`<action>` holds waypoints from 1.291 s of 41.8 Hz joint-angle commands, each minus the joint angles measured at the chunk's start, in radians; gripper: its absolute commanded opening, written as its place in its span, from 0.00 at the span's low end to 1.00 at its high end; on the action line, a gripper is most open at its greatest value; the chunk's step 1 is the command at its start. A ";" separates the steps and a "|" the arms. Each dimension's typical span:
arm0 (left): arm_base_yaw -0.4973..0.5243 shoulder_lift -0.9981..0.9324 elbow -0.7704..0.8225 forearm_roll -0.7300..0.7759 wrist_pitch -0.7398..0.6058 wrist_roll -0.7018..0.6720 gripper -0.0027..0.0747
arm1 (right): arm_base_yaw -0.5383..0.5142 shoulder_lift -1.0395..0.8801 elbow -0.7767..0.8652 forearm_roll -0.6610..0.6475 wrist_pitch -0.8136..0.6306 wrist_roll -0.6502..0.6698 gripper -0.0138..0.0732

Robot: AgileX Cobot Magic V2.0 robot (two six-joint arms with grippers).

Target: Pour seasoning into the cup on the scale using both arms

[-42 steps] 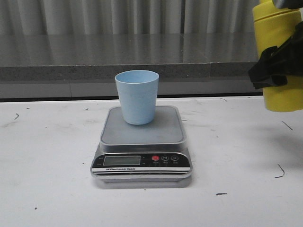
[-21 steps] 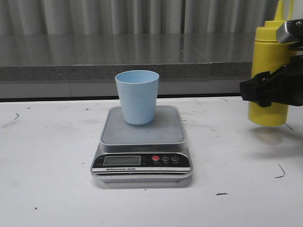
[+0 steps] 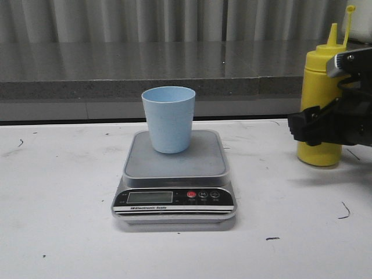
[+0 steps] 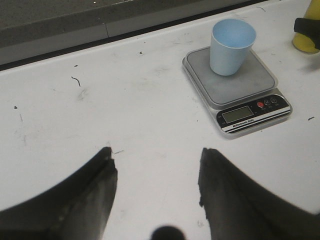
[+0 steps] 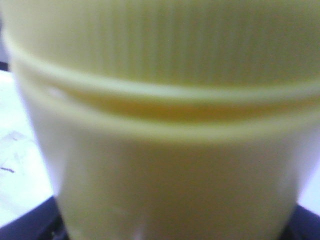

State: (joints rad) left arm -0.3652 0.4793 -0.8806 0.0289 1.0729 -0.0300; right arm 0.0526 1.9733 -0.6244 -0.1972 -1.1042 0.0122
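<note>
Lowered since 1 second ago, the seasoning bottle [image 3: 318,104] now stands upright on the white surface [image 3: 58,232], well right of the scale [image 3: 174,180], with the right tool [image 3: 325,129] clamped around its body. On the scale's platform sits the cup [image 3: 168,118]. Far off, the left tool [image 4: 157,172] hangs spread, grasping nothing.
</note>
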 commanded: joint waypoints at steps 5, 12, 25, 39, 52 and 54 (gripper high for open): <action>0.003 0.006 -0.023 -0.002 -0.073 -0.013 0.50 | -0.007 -0.009 -0.024 0.010 -0.182 -0.006 0.58; 0.003 0.006 -0.023 -0.002 -0.073 -0.013 0.50 | -0.006 -0.002 -0.021 -0.004 -0.182 0.024 0.74; 0.003 0.006 -0.023 -0.002 -0.073 -0.013 0.50 | -0.006 -0.073 0.040 0.043 -0.153 0.065 0.91; 0.003 0.006 -0.023 -0.002 -0.073 -0.013 0.50 | -0.006 -0.374 0.122 -0.029 0.429 0.199 0.91; 0.003 0.006 -0.023 -0.002 -0.073 -0.013 0.50 | 0.045 -0.694 0.018 -0.143 1.334 0.397 0.91; 0.003 0.006 -0.023 -0.002 -0.073 -0.013 0.50 | 0.067 -0.724 -0.014 -0.134 1.437 0.391 0.91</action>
State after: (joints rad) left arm -0.3652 0.4793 -0.8806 0.0289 1.0729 -0.0300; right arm 0.0887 1.3344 -0.5677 -0.3245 0.1512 0.3922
